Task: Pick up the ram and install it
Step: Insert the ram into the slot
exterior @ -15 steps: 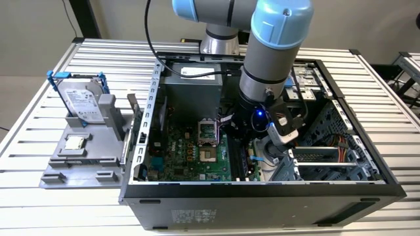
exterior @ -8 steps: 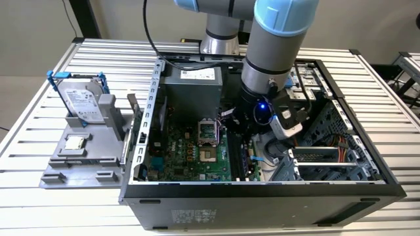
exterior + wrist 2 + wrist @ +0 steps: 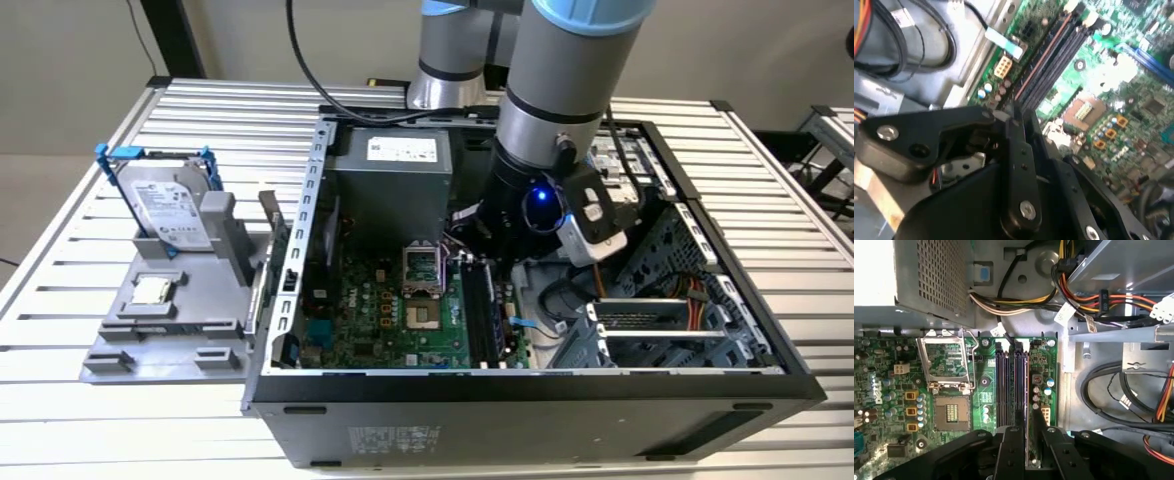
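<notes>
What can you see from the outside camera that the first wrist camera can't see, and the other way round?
The exterior view alone takes in the whole computer case on the slatted table, the grey holder beside it with the silver hard drive in its blue bracket and a small square chip, plus the arm reaching in.

The first wrist view alone gives a close look at the tool over the memory slots, with the ram between its fingers.

Both share the green motherboard, the open processor socket and the power supply.

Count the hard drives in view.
1. The hard drive stands upright in a blue bracket on the grey stand at the exterior view's left, outside the computer case. Others may be hidden inside it.
</notes>
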